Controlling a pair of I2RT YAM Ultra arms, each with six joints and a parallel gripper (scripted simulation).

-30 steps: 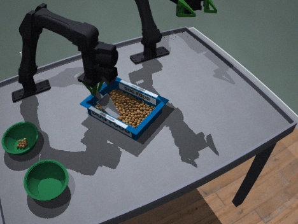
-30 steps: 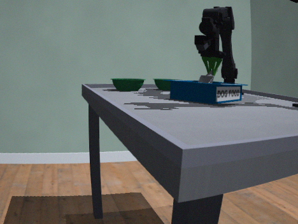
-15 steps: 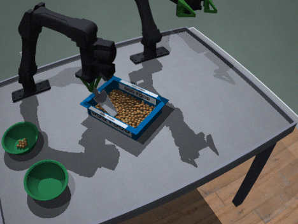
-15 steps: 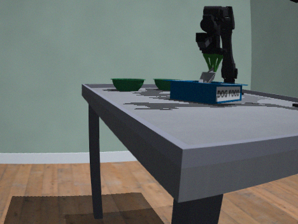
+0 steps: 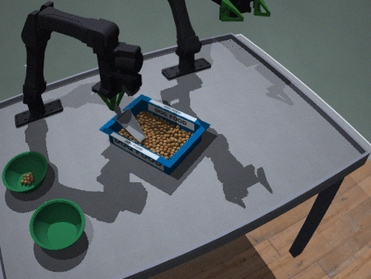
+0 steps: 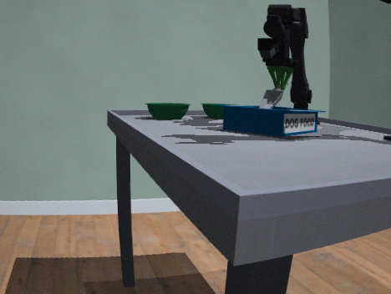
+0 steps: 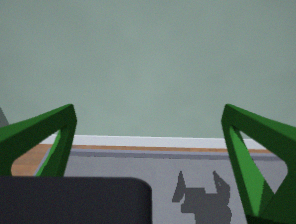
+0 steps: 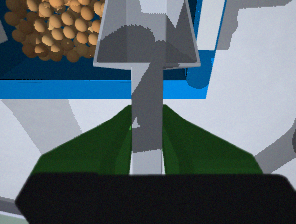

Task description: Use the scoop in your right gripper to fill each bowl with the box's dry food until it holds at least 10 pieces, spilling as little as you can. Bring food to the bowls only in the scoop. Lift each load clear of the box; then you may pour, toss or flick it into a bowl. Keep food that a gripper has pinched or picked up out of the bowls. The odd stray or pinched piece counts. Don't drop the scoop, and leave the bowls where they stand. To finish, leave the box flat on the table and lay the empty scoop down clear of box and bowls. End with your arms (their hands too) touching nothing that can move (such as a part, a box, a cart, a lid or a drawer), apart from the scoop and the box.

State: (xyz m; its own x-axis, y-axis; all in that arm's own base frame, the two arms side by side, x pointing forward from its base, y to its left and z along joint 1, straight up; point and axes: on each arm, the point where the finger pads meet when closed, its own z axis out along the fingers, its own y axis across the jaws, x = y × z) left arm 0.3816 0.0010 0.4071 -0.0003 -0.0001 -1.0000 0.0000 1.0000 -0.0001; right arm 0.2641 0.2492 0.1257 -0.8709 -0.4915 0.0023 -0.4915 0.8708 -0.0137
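My right gripper [image 5: 112,101] is shut on the grey scoop's handle [image 8: 146,125]. The scoop [image 5: 130,124] tilts down over the near-left end of the blue DOG FOOD box [image 5: 155,132], its mouth at the brown pellets [image 5: 164,135]. In the right wrist view the scoop's bowl [image 8: 145,35] looks empty and points at the pellets [image 8: 55,30]. One green bowl [image 5: 24,171] holds a few pellets [image 5: 27,178]. The other green bowl [image 5: 57,223] is empty. My left gripper [image 7: 149,112] [image 5: 242,9] is open and empty, held high above the table's far edge.
Both arm bases [image 5: 39,112] [image 5: 186,68] stand on the table's back part. The table has a raised rim [image 5: 309,91]. Both bowls and the box also show in the exterior view [image 6: 167,110] [image 6: 269,120].
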